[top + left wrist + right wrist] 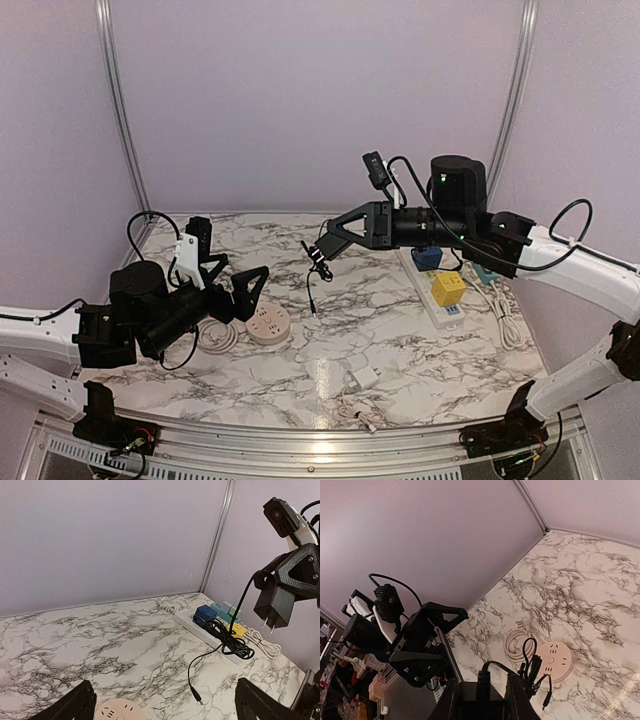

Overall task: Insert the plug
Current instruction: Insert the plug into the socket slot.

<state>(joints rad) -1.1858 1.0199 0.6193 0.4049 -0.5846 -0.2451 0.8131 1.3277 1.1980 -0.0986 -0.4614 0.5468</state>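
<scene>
The bottom edge cuts off the round socket (117, 711) in left wrist view, the black plug (482, 702) in right.

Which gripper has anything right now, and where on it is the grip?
The right gripper clamps the black plug adapter by its body, prongs free; left gripper holds nothing.

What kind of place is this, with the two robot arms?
Probably a robot practice booth, not a home: a marble-look table boxed in by plain walls, a power strip and round socket laid out, and the right gripper holding a black plug.
</scene>
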